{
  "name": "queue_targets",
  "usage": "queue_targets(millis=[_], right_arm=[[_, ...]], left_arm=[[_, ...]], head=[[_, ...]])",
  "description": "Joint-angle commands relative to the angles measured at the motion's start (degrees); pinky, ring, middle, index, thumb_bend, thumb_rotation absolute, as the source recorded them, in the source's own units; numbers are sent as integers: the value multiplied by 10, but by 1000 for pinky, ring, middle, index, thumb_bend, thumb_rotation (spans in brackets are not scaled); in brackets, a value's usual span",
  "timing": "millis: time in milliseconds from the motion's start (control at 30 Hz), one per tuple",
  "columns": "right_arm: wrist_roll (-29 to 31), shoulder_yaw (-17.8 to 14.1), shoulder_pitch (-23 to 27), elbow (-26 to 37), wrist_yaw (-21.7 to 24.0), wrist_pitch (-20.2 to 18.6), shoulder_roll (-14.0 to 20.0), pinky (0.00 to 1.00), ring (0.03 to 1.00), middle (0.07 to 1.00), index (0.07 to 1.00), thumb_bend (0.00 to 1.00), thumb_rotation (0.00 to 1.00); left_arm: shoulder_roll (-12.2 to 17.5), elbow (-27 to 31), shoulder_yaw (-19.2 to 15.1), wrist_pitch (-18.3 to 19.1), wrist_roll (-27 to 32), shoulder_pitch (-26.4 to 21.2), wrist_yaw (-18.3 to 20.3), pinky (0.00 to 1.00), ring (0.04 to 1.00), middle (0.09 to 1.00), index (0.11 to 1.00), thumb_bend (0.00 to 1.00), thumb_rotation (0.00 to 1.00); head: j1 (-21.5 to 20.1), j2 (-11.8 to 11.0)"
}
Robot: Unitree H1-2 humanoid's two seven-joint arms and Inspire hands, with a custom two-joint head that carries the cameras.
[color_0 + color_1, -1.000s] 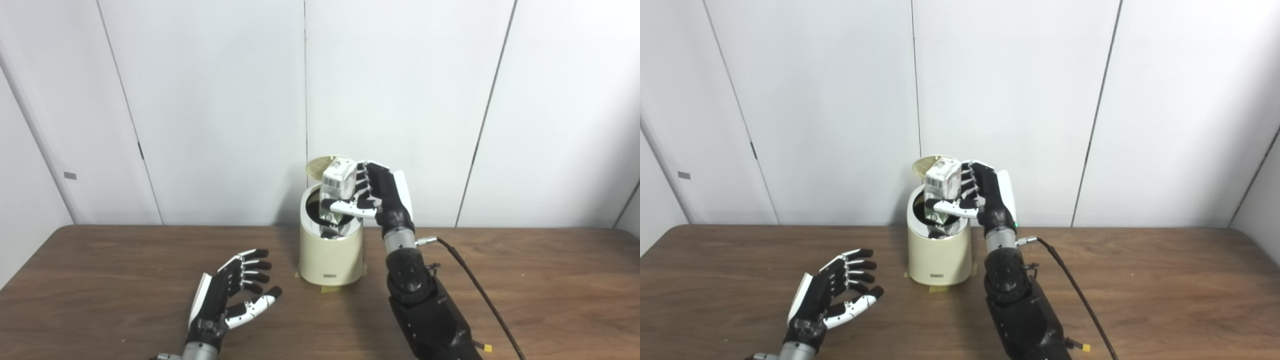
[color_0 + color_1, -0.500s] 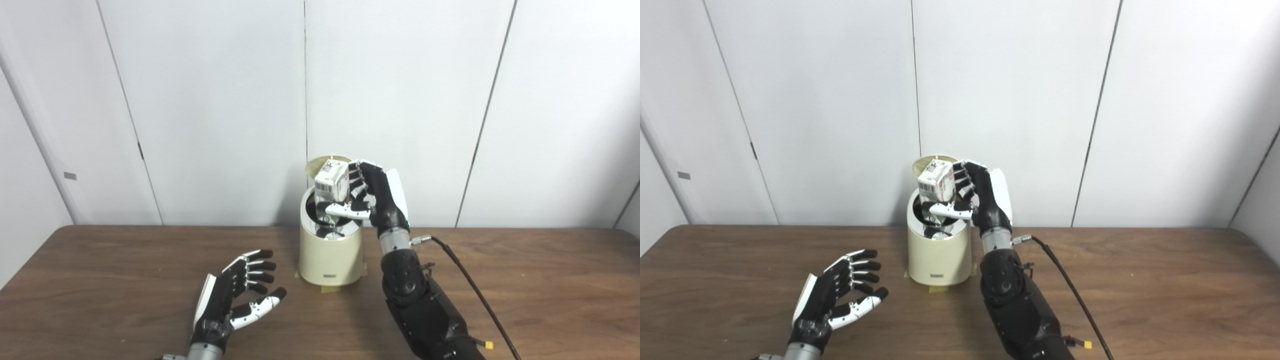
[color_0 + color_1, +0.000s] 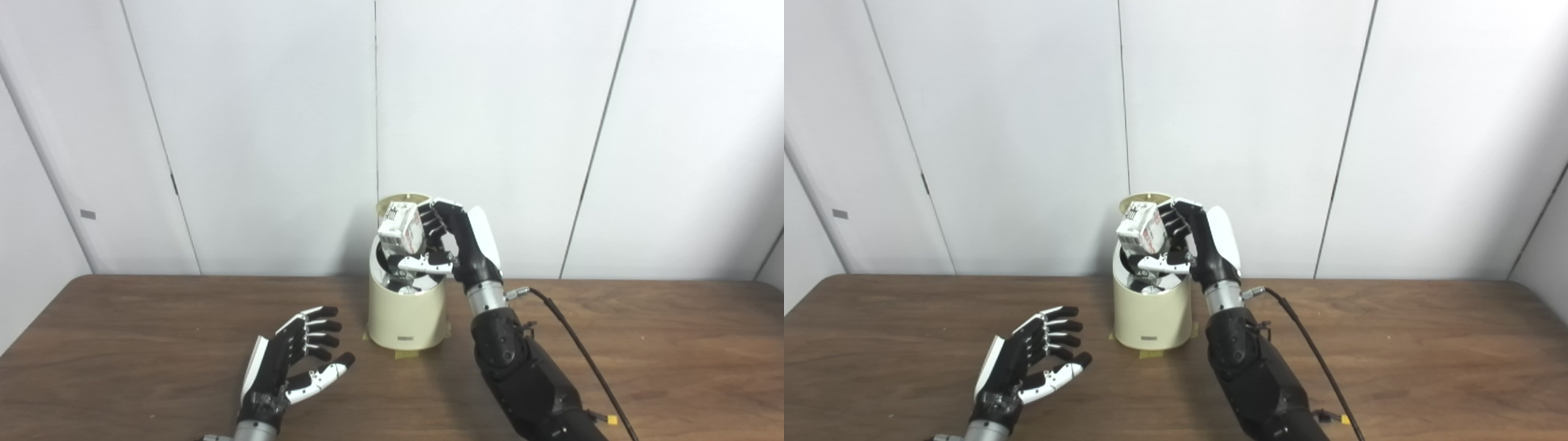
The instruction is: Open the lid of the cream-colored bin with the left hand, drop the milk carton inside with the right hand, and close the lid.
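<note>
Right robot hand (image 3: 450, 245) grips tilted milk carton (image 3: 401, 228) over open bin (image 3: 407, 312) — your release may snag its rim; left robot hand (image 3: 294, 361) empty, fingers spread.

From my feed: bin (image 3: 405, 317) is cream with a shiny silver inside, carton (image 3: 401, 228) white with black print, both hands black and white, counter (image 3: 122, 343) dark brown woodgrain, wall (image 3: 245, 122) plain white.
</note>
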State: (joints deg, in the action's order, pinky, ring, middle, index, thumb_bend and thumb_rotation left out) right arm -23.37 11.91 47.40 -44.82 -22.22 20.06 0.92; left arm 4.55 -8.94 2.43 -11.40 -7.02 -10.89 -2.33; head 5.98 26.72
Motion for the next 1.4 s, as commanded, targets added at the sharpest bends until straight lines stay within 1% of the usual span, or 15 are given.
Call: queue_targets(millis=[0, 33, 67, 100, 133, 167, 200, 300, 700, 900, 1067, 1167, 1333, 1367], right_arm=[[-18, 15, 22, 11, 30, -17, 12, 377, 434, 495, 502, 520, 0], [-22, 19, 23, 12, 37, -27, 16, 417, 461, 503, 500, 521, 0], [-25, 22, 23, 13, 42, -36, 18, 439, 511, 503, 495, 525, 0], [-27, 25, 23, 14, 46, -43, 21, 463, 553, 582, 573, 693, 0], [-29, 27, 22, 16, 49, -49, 23, 475, 589, 645, 634, 800, 0], [-30, 29, 22, 18, 50, -53, 24, 480, 607, 673, 661, 846, 0], [-31, 29, 20, 21, 53, -58, 25, 480, 612, 681, 669, 861, 0], [-36, 30, 17, 30, 59, -69, 27, 479, 613, 691, 681, 872, 0], [-35, 27, 9, 56, 86, -89, 28, 492, 632, 715, 699, 874, 5], [-35, 26, 1, 73, 91, -94, 29, 482, 630, 716, 696, 872, 9], [-33, 24, -7, 88, 96, -96, 29, 470, 618, 707, 689, 866, 2], [-33, 21, -11, 95, 92, -91, 28, 458, 608, 700, 682, 848, 0], [-39, 17, -20, 112, 76, -87, 24, 435, 564, 657, 655, 817, 0], [-41, 17, -21, 116, 73, -88, 24, 431, 555, 646, 647, 797, 0]], left_arm=[[-12, -8, 6, -8, -9, 18, -5, 541, 621, 680, 736, 637, 58], [-12, -7, 7, -7, -9, 19, -5, 538, 620, 680, 736, 636, 58], [-11, -6, 7, -6, -11, 19, -5, 536, 620, 680, 736, 635, 57], [-11, -5, 7, -6, -12, 19, -6, 535, 619, 679, 736, 633, 55], [-11, -5, 7, -5, -14, 19, -6, 535, 619, 679, 736, 635, 55], [-11, -4, 7, -4, -14, 19, -6, 538, 620, 680, 736, 635, 59], [-10, -5, 7, -5, -15, 19, -6, 539, 620, 680, 737, 635, 60], [-9, -6, 6, -7, -11, 19, -4, 541, 620, 679, 737, 637, 54], [-6, -10, 6, -10, -14, 17, -4, 530, 611, 674, 732, 637, 57], [-4, -12, 6, -13, -13, 16, -3, 549, 614, 674, 735, 630, 49], [-3, -13, 6, -10, -13, 16, -3, 537, 614, 676, 734, 633, 55], [-2, -15, 5, -13, -12, 16, -2, 542, 619, 679, 734, 630, 50], [-1, -14, 5, -10, -8, 17, 2, 538, 619, 681, 737, 627, 35], [-2, -13, 4, -8, -8, 17, 2, 536, 620, 683, 738, 629, 36]], head=[[1, 1], [1, 1], [1, 2], [1, 2], [1, 2], [1, 2], [0, 3], [0, 3], [-3, 3], [-4, 3], [-6, 2], [-7, 1], [-10, 2], [-9, 2]])
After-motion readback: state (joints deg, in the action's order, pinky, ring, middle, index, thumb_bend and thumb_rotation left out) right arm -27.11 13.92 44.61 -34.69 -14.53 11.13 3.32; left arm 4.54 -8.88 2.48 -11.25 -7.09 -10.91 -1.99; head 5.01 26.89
